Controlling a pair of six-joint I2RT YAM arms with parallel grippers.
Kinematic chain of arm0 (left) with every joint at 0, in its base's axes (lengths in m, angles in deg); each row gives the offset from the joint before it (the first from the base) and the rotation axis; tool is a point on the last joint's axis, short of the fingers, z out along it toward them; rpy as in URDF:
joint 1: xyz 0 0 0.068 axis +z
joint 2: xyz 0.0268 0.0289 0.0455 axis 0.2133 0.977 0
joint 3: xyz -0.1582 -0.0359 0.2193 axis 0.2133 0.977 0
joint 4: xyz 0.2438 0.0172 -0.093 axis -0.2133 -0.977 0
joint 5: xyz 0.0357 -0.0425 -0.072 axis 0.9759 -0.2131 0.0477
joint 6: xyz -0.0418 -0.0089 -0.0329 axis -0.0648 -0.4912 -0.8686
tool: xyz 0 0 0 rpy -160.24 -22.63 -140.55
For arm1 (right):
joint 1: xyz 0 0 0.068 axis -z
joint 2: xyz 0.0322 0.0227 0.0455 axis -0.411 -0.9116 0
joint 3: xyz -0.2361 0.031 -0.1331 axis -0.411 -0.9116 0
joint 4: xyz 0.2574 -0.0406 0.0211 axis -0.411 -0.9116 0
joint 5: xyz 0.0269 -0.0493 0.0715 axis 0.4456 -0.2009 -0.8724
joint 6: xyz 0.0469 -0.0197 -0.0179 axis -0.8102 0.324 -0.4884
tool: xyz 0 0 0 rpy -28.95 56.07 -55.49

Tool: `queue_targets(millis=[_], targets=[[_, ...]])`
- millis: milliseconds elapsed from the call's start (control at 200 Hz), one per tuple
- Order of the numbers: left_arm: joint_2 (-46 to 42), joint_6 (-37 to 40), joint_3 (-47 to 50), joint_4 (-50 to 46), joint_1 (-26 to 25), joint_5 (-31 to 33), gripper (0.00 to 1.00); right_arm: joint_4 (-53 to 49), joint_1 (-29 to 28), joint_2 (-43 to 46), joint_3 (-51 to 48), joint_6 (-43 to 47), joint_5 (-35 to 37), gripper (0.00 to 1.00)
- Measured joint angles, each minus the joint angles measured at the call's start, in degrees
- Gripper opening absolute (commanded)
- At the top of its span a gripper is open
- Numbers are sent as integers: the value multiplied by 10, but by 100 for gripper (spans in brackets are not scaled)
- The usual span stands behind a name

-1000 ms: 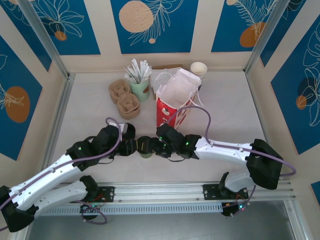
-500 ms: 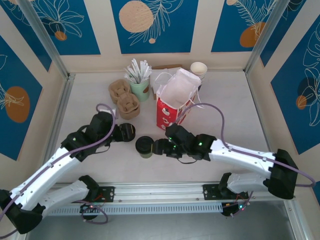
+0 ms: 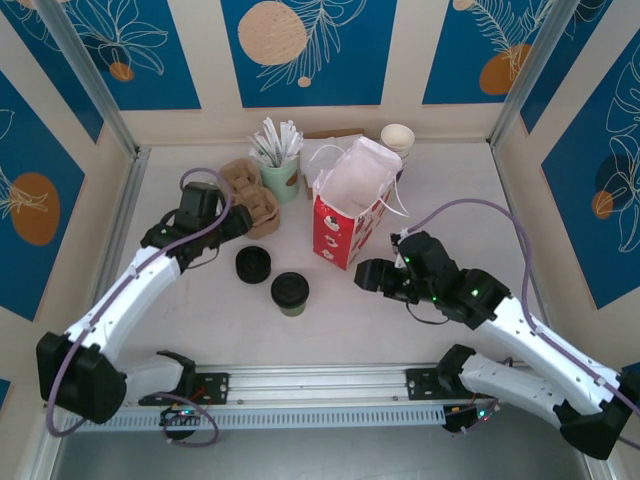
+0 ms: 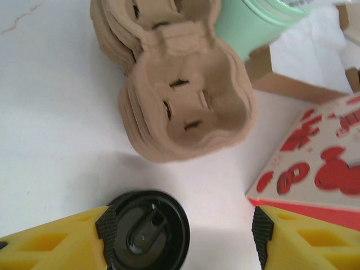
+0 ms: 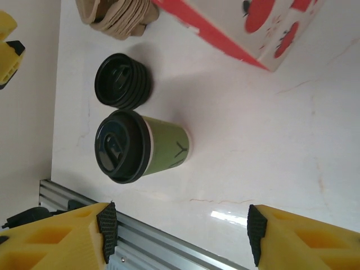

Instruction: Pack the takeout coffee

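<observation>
Olive-sided and black-lidded, the takeout coffee (image 3: 290, 293) stands free on the counter (image 3: 455, 200) before the red-and-white bag (image 3: 343, 228). Both tools flanked it a second ago and have since drawn back. We see the left tool (image 4: 184, 233) wide beside the lid stack (image 4: 147, 230), and the right tool (image 5: 181, 230) wide and empty, its wrist view showing the coffee's side.

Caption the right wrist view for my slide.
Open right claw faces the lidded takeout coffee, upright beside a stack of black lids, near the red-and-white bag.

Mock café booth: painted panels (image 3: 308, 50), cup carriers (image 3: 255, 205), bag (image 3: 345, 225)
</observation>
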Motion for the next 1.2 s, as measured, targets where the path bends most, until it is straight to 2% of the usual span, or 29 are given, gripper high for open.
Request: queue_targets(millis=[165, 400, 780, 1200], targets=[[78, -12, -24, 38, 44, -39, 59, -26, 48, 23, 2, 25, -37, 63], [150, -21, -42, 68, 59, -74, 56, -42, 93, 44, 2, 41, -79, 63], [196, -30, -62, 80, 61, -85, 58, -52, 132, 56, 2, 54, -113, 63], [224, -42, -67, 94, 62, -92, 56, -56, 148, 56, 1, 56, -133, 63]])
